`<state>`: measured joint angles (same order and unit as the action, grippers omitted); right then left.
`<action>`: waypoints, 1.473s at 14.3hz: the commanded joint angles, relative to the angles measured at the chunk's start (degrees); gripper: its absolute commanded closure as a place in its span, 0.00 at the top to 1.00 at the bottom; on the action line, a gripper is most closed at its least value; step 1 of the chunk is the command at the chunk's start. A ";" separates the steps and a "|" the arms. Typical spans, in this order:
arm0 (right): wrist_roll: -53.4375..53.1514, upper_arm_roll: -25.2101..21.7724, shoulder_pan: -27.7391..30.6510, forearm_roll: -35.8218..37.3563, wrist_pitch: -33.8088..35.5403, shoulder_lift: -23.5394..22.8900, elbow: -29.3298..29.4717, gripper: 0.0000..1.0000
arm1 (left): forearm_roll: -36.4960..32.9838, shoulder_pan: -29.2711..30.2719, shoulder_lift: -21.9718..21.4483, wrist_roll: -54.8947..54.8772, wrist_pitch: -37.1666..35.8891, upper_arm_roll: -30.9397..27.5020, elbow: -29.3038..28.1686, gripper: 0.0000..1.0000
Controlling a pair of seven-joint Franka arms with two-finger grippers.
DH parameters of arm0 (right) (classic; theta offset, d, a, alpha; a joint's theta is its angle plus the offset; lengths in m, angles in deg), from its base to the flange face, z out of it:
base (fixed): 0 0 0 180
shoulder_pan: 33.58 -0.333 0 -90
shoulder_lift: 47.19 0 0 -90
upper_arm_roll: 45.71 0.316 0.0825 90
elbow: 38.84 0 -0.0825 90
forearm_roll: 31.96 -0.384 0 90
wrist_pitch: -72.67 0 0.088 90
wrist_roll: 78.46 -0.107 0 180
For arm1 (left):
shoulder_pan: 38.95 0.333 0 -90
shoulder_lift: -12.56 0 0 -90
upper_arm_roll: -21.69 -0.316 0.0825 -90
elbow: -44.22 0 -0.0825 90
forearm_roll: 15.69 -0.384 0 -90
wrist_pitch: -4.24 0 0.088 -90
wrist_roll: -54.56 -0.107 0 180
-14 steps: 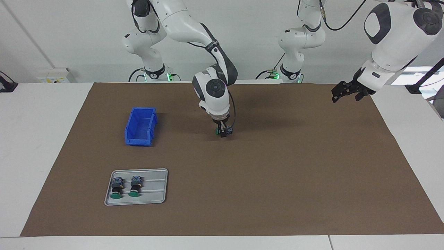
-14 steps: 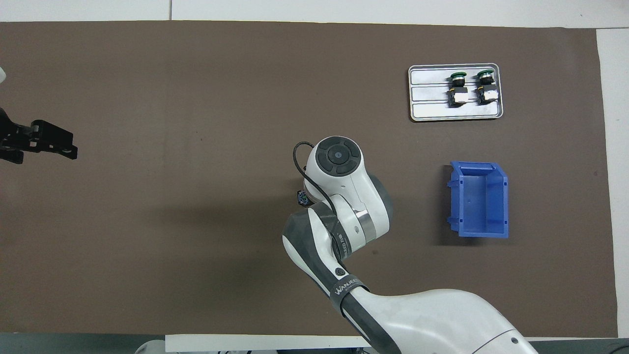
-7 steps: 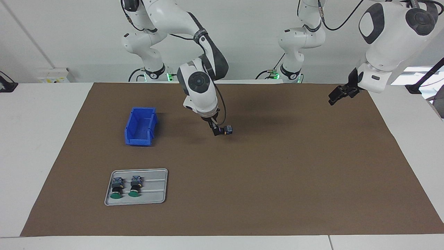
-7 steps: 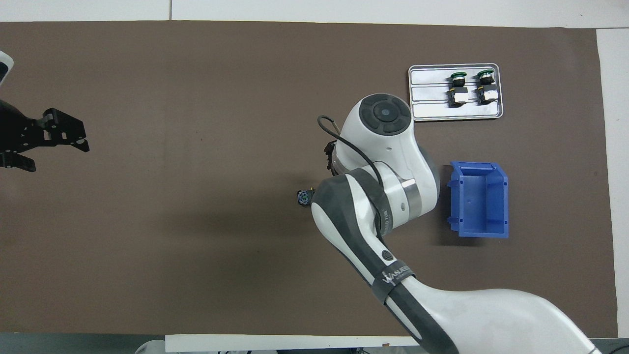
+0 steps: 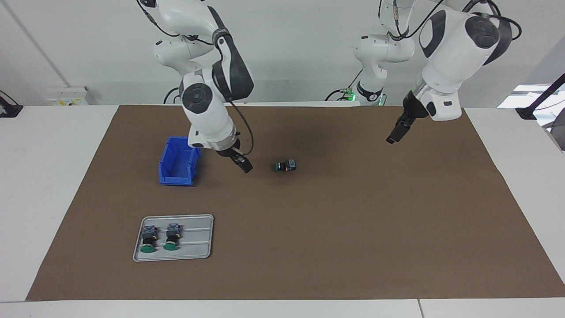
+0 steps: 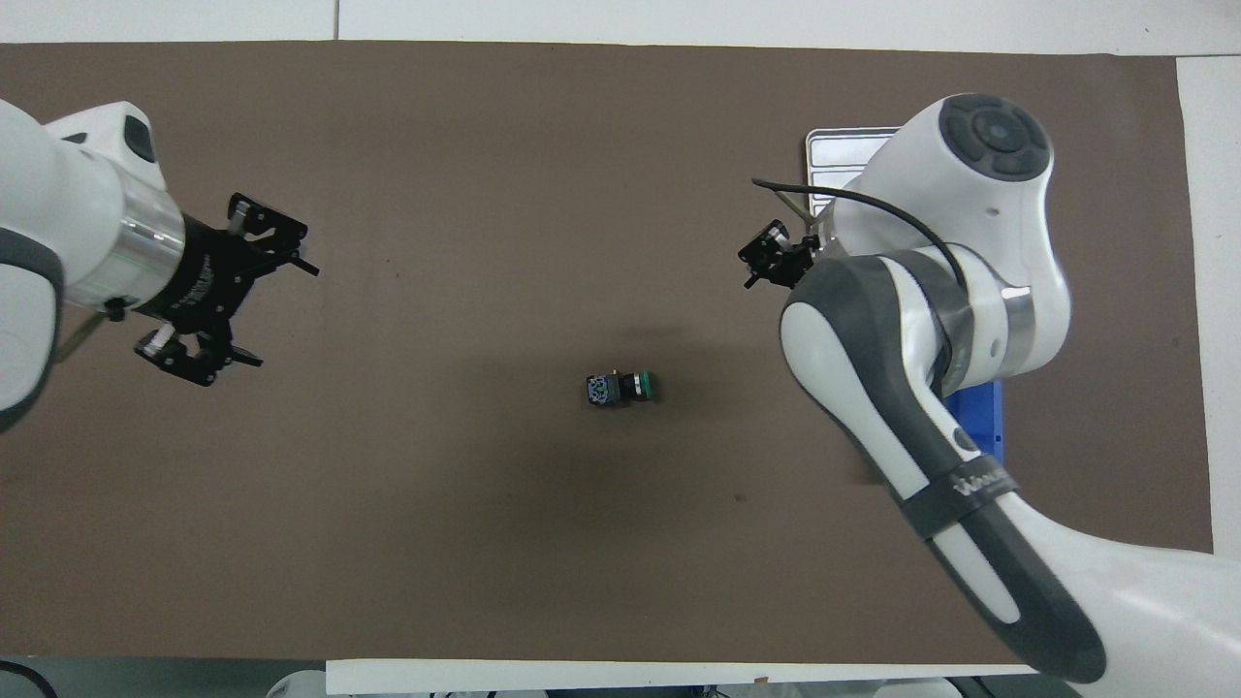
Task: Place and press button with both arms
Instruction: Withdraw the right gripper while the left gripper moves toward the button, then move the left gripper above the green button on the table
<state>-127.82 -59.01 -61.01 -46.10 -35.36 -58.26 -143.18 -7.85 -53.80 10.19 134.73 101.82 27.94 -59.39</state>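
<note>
Button [image 5: 285, 166]: lies on its side on the brown mat [image 5: 353, 229], about mid-table, green cap toward the right arm's end; touched by neither gripper
Right gripper [image 5: 244, 165]: raised, between the button and the blue bin [image 5: 178, 160]; holds nothing; open or closed I cannot tell
Left gripper [image 6: 215, 291]: up over the mat toward the left arm's end, well apart from the button; fingers spread, empty
Tray [image 5: 196, 238]: two more buttons [image 5: 160, 237] lie in it
Progress: placing looks done; picking the button up with the left gripper, then pressing, is left, and the tipped cap may complicate it
</note>
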 commanded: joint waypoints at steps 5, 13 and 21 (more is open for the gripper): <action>27.88 1.26 12.12 6.06 2.81 4.56 0.79 0.99 | -0.54 -16.50 7.00 41.24 11.39 -0.80 -1.95 1.00; 37.85 11.34 29.52 14.23 15.64 12.38 7.99 0.99 | -6.08 -29.71 25.20 61.33 21.31 -0.80 4.12 1.00; 38.29 21.37 36.91 14.06 20.58 14.84 9.42 0.99 | -7.22 -30.42 27.23 63.62 27.40 -0.89 2.45 0.99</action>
<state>-90.99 -41.30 -28.02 -32.70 -15.45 -43.68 -133.90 -13.83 -83.63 37.42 196.95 127.39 27.70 -55.98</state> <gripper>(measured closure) 0.004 0.004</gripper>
